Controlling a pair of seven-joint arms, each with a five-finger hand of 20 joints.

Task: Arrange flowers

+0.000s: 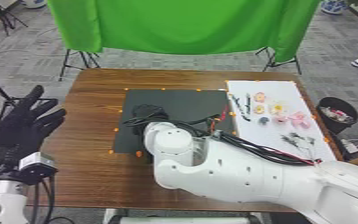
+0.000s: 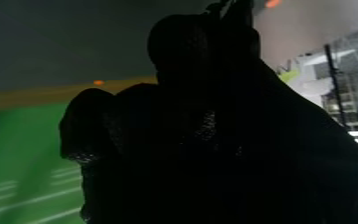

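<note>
Head view: black-gloved left hand (image 1: pixel 20 131) partly open, holding nothing; black-gloved right hand (image 1: pixel 149 112) over the square dark-grey mat (image 1: pixel 180 99), openness and grip I can't tell; round black bin (image 1: pixel 337 127) holds pinkish bits (image 1: pixel 337 115).

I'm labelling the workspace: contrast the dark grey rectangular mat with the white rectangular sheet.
The mat is dark grey, the sheet white. The right hand is over the mat; small flowers lie on the sheet. Both are flat rectangles with orange marks at their edges.
</note>
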